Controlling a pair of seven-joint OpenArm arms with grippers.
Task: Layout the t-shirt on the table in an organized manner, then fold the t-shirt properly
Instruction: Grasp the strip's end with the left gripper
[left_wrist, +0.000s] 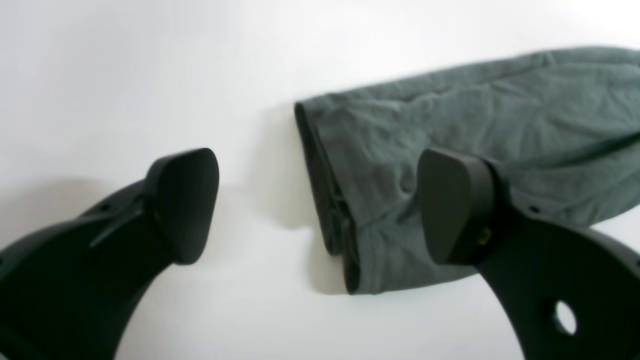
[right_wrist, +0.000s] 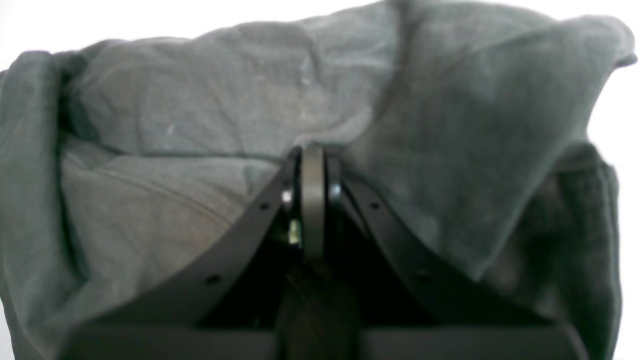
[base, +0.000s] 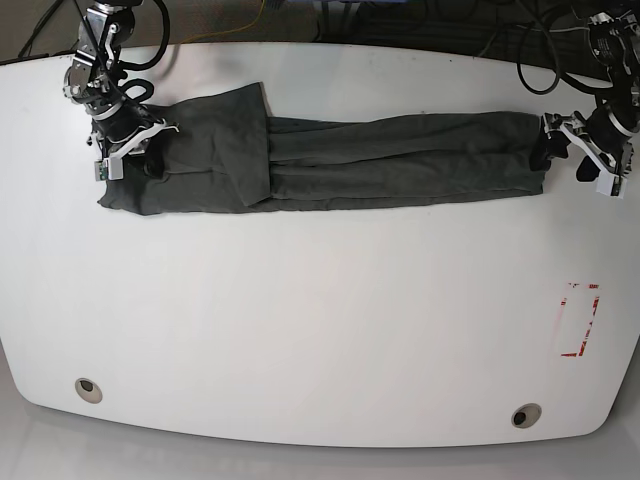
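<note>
In the base view we see the t-shirt (base: 330, 160) folded into a long narrow band across the upper part of the table (base: 300, 330), its long axis running left to right across the frame and tilted only slightly. The left end of the band is wider, where a flap of fabric lies folded over the strip; the right end is narrower and squared off.

Our left gripper (base: 583, 152) sits at the upper right of the base view, just at that narrow end. From the left wrist view its jaws stand wide apart with nothing between them: one finger (left_wrist: 182, 205) is over bare white table, the other over the cloth near the folded edge of the t-shirt (left_wrist: 450, 125), whose stacked layers show at the end.

Our right gripper (base: 125, 150) is at the upper left, on the wide end of the band. In the right wrist view its jaws are pressed together, and the grey fabric (right_wrist: 225, 110) bunches up all around them; we cannot make out whether any cloth is pinched between.

A red tape rectangle (base: 580, 320) marks the table at lower right, and two round grommets (base: 88, 389) sit near the bottom edge.
</note>
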